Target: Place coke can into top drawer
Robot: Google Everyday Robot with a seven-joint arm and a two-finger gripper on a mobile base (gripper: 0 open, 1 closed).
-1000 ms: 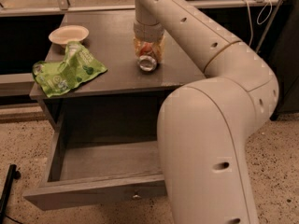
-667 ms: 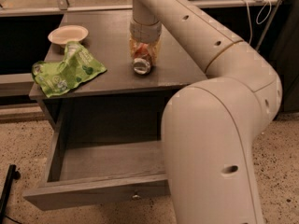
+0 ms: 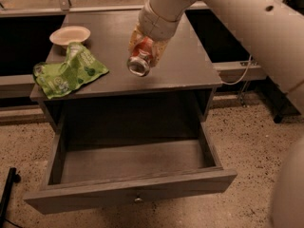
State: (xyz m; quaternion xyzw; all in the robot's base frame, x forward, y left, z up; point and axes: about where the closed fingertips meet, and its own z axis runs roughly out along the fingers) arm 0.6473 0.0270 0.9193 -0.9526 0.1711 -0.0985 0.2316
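Note:
The coke can (image 3: 141, 57) is red-orange with a silver end facing me. It hangs tilted in my gripper (image 3: 147, 46), which is shut on it, above the front part of the cabinet top (image 3: 190, 61). The white arm comes down from the upper right. The top drawer (image 3: 133, 167) is pulled open below the cabinet top. Its grey inside shows nothing in it, and a small round knob (image 3: 137, 199) sits on its front panel. The can is lifted off the surface, just behind the drawer opening.
A green snack bag (image 3: 66, 72) lies on the left of the cabinet top, with a shallow beige bowl (image 3: 70, 34) behind it. A cable (image 3: 240, 72) hangs at the right. A black leg (image 3: 8, 189) stands on the speckled floor at the lower left.
The gripper has lifted the can off the cabinet top and carried it forward toward the open drawer. The arm has swung up and right, so the drawer is now in full view.

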